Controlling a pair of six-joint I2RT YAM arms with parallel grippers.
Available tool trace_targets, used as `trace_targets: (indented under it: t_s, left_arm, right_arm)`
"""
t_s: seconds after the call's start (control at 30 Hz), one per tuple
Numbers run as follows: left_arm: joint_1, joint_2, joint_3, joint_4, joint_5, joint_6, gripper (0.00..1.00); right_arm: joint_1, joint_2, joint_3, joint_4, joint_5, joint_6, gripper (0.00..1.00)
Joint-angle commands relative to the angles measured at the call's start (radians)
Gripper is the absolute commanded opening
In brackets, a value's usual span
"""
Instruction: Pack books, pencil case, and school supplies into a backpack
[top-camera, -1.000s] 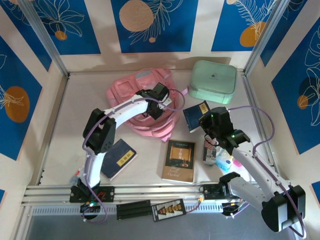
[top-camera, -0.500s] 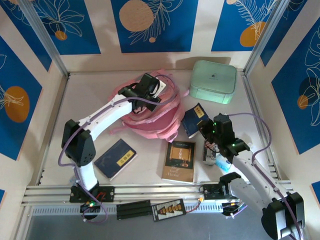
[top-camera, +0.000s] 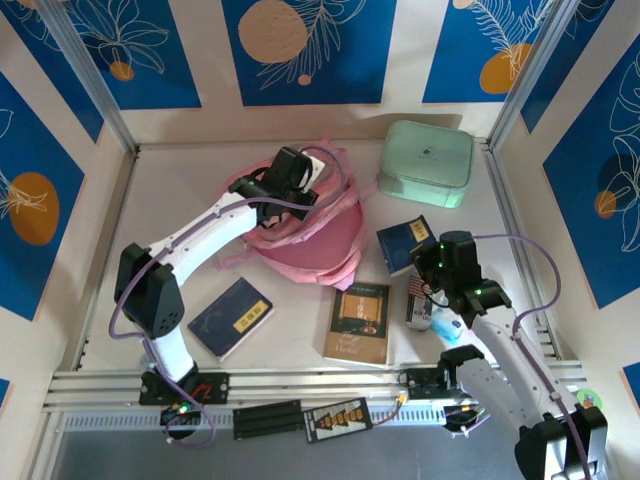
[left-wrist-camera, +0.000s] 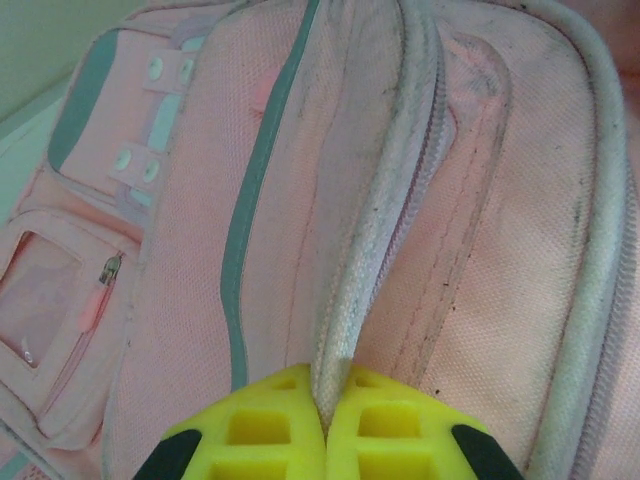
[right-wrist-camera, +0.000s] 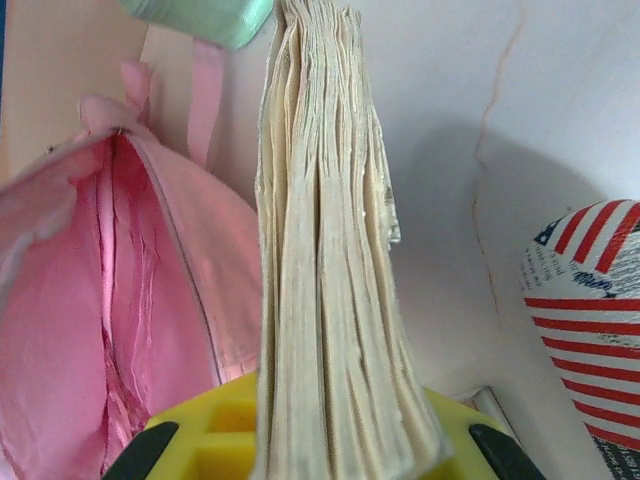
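soft light-pink fabric backpack (top-camera: 305, 245) at table 12 o'clock, floppy, best taken by zip rim (left-wrist-camera: 400, 180) | left gripper (left-wrist-camera: 327, 392) pinched closed on that rim | thin navy blue book (right-wrist-camera: 320, 250) at backpack's 3 o'clock, light, bendy, clamped across covers by right gripper (right-wrist-camera: 330, 425)

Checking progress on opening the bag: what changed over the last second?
The left gripper, shut on the backpack at its zipper edge, pulled toward the far left, raising and bunching it. The right gripper, shut on a navy book, drew it slightly nearer and rightward. The other navy book, brown book and green box stayed put.
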Motion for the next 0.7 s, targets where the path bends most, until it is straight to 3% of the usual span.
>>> trace_targets:
  t_s: [0.0, 0.3, 0.67]
  left_arm:
    - [0.022, -0.065, 0.057, 0.098, -0.005, -0.031, 0.0]
    - [0.035, -0.049, 0.091, 0.098, 0.032, -0.061, 0.0]
    - [0.096, -0.034, 0.161, 0.057, 0.244, -0.108, 0.0]
  right_arm:
    - [0.003, -0.022, 0.038, 0.065, -0.098, -0.002, 0.01]
    - [0.048, 0.042, 0.022, 0.332, -0.264, -0.013, 0.02]
    - [0.227, 0.425, 0.167, 0.584, -0.277, -0.021, 0.01]
